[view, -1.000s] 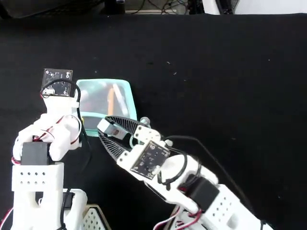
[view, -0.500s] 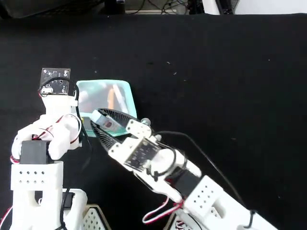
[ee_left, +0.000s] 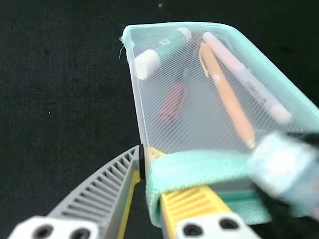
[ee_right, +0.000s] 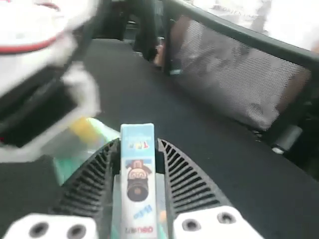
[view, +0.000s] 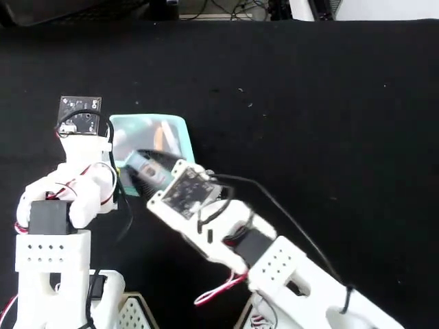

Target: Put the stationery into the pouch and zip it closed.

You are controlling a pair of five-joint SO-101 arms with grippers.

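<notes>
Swung toward ten o'clock, my right gripper (ee_right: 137, 143) pinches one eraser (ee_right: 137, 174) at the pouch (ee_left: 192, 167) there; left gripper (ee_left: 146, 160) clamps the pouch's rim (two pens (ee_left: 227, 97), one tube (ee_left: 159, 50) inside).

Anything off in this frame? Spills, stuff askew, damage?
Nothing stands out. The pouch is held up over the table, one edge clamped in the left gripper, with the orange pencil and white pen inside. The right gripper holds a blue-and-white block squarely, close to that gripped edge.
</notes>
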